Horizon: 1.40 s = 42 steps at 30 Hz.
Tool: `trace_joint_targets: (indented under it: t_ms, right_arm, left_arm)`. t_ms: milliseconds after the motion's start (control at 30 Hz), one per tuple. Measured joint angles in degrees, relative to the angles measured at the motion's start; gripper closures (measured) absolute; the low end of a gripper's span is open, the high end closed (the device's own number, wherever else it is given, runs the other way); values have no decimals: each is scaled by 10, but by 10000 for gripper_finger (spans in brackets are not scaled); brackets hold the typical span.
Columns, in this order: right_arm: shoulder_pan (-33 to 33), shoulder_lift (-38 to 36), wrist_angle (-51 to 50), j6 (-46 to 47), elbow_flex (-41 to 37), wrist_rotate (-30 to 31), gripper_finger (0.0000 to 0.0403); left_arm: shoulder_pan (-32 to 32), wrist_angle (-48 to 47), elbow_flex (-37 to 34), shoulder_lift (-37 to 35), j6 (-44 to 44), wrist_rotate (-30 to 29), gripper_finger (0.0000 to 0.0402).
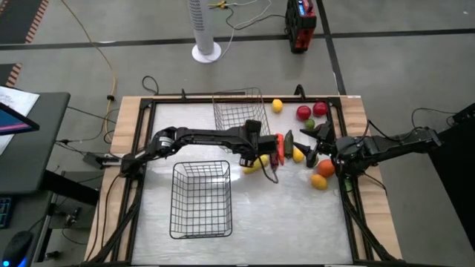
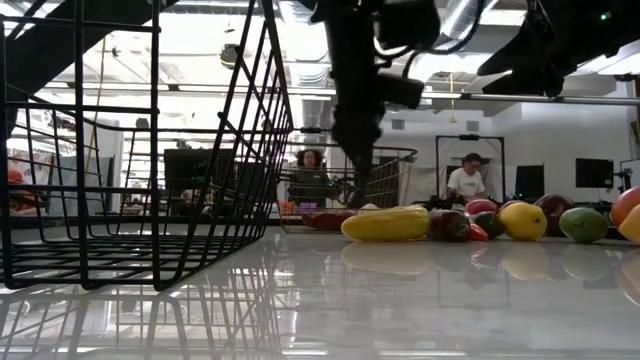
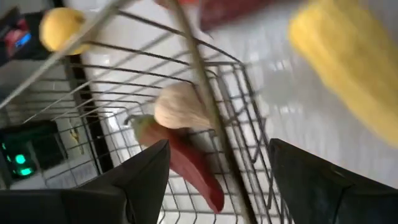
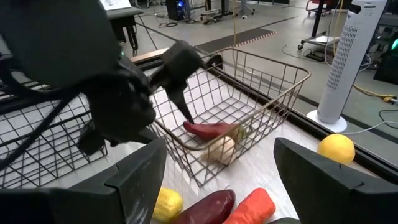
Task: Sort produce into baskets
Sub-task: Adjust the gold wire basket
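Produce lies mostly loose on the right half of the table (image 1: 297,222): a long yellow piece (image 2: 386,223) nearest the middle, a dark red pepper (image 4: 208,207) and an orange-red carrot (image 4: 249,208) side by side just right of it, then a yellow lemon (image 2: 524,220), a green lime (image 2: 584,224), two red apples (image 1: 312,111) farther back and an orange (image 1: 319,182) near the right edge. Another lemon (image 1: 277,105) sits alone at the far side, just right of the far basket (image 1: 239,111). That basket already holds two pieces, a whitish garlic (image 3: 180,107) touching a long red pepper (image 3: 186,163) against its wall nearest the loose pile. The near basket (image 1: 200,199), left of centre, holds nothing that can be seen.

The left gripper (image 1: 256,148) hangs between the far basket and the yellow piece, its fingers (image 3: 146,177) spread apart with nothing between them. The right gripper (image 1: 318,141) hovers over the loose pile on the right, its fingers (image 4: 140,183) also wide apart and empty.

Beyond the table stand a white tower fan (image 1: 205,30) and two people (image 2: 465,180) seated in the room.
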Motion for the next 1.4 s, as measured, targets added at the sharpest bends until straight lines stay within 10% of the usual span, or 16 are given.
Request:
trace_joint_targets:
  t_ms: [1400]
  right_arm:
    - [0, 0, -5, 7, 0, -1, 78]
  left_arm:
    - [-18, -47, 72, 1, 46, -97, 197]
